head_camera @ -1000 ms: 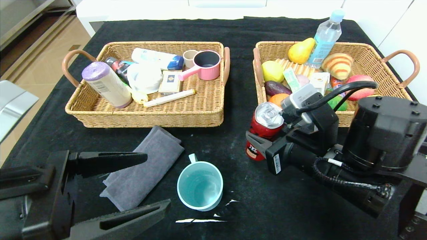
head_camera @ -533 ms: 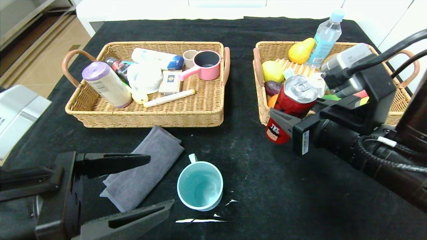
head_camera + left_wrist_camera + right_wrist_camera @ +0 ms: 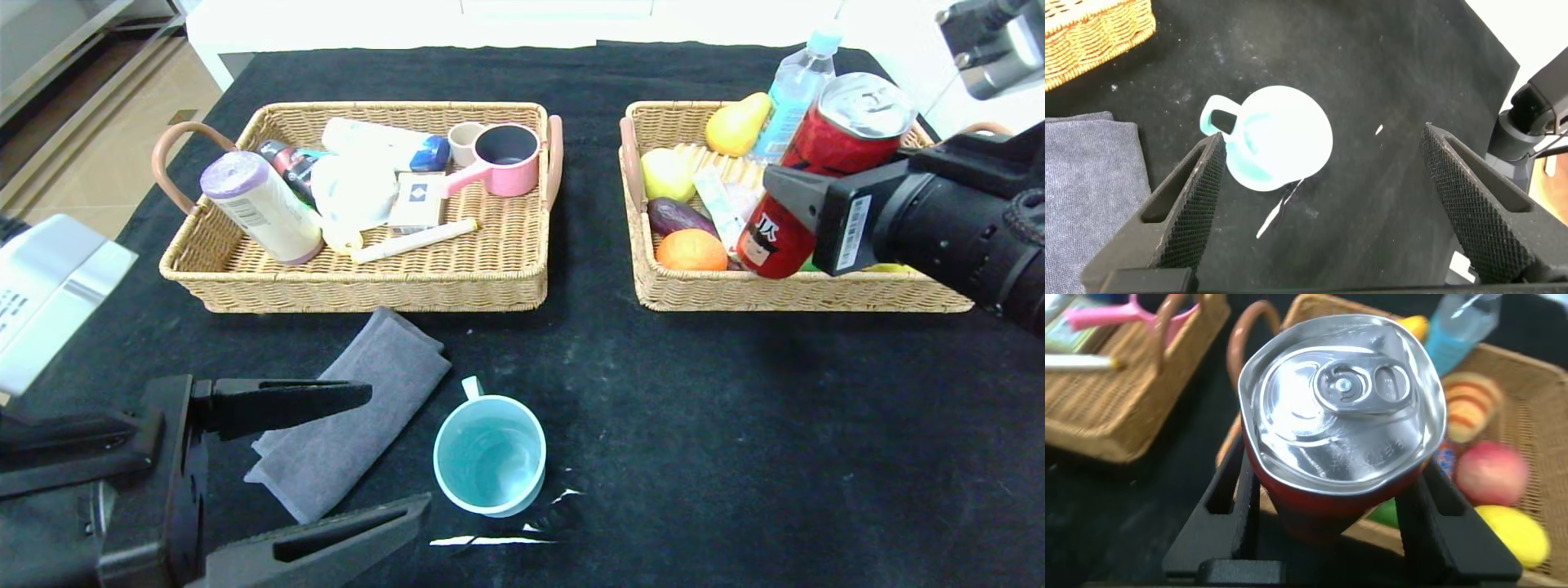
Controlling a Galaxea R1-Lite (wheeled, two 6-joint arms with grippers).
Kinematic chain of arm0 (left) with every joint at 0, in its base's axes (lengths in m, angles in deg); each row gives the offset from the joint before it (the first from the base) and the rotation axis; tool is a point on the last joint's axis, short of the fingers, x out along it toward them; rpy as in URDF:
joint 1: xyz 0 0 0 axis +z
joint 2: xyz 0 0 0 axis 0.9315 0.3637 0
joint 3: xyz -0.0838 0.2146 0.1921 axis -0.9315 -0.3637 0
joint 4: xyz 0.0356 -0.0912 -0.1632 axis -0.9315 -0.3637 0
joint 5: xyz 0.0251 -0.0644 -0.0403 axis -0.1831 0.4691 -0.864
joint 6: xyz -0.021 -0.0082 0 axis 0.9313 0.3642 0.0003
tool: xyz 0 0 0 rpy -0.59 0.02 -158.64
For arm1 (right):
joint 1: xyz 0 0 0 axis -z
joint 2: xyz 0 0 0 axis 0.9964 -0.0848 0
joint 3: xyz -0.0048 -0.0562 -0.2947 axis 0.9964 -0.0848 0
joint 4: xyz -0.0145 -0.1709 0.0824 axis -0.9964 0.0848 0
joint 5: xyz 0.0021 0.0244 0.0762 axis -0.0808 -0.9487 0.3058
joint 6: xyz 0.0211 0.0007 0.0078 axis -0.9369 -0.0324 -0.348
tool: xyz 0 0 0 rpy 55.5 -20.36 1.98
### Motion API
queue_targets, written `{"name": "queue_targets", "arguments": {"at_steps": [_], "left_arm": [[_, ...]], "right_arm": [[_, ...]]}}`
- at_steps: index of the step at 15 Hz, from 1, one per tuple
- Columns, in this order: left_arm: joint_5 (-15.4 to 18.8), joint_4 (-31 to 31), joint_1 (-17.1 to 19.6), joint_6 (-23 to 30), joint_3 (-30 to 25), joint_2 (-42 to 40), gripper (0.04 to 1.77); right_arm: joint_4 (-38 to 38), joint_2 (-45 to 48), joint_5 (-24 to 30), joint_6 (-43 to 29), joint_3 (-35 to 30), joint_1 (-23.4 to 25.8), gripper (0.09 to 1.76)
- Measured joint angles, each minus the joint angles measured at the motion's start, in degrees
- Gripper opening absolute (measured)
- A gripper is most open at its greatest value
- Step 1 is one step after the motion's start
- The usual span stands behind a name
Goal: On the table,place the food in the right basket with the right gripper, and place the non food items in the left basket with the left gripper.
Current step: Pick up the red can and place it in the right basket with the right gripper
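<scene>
Red soda can (image 3: 824, 163) clamped in right end effector (image 3: 804, 196).

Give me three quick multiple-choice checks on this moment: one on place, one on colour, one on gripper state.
1. Where is the red soda can?
A. on the table
B. held above the right basket
C. in the left basket
2. What colour is the mug on the table?
A. pink
B. white
C. light teal
3. How is the left gripper?
A. open, empty
B. shut on the grey towel
C. shut on the mug

Answers: 1 B, the right gripper clamps the can over the fruit; 2 C, teal inside and out; 3 A, its fingers stand wide apart beside the mug.
</scene>
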Motion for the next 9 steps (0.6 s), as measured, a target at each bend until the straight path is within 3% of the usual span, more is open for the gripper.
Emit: {"name": "queue_targets", "arguments": {"at_steps": [9], "left_arm": [[0.06,-0.02,0.02,0.00,0.09,-0.39,1.72]], "right_arm": [[-0.93,-3.36,-1.33,0.52,4.66,12.71,1.00]]}}
